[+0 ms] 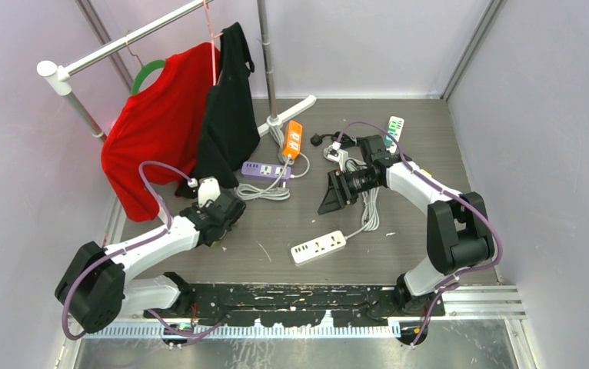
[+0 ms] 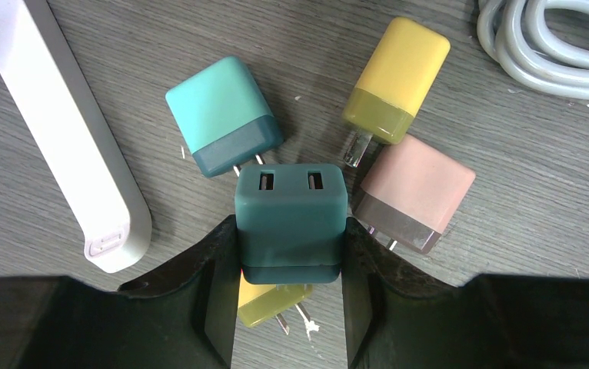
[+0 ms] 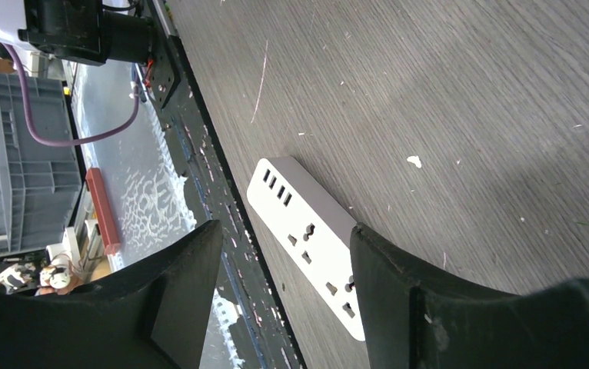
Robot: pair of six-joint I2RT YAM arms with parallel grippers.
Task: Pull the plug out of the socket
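Note:
My left gripper is shut on a dark teal two-port USB charger plug and holds it free of any socket, above loose plugs on the table. In the top view the left gripper sits left of centre and hides the plug. My right gripper is open and empty, raised over the table's middle. In the right wrist view its fingers frame a white power strip lying beyond them, which is also seen near the front.
Under the left gripper lie a light teal plug, two yellow plugs, a pink plug, a white bar and white cable. Purple, orange and white-green strips and a clothes rack stand farther back.

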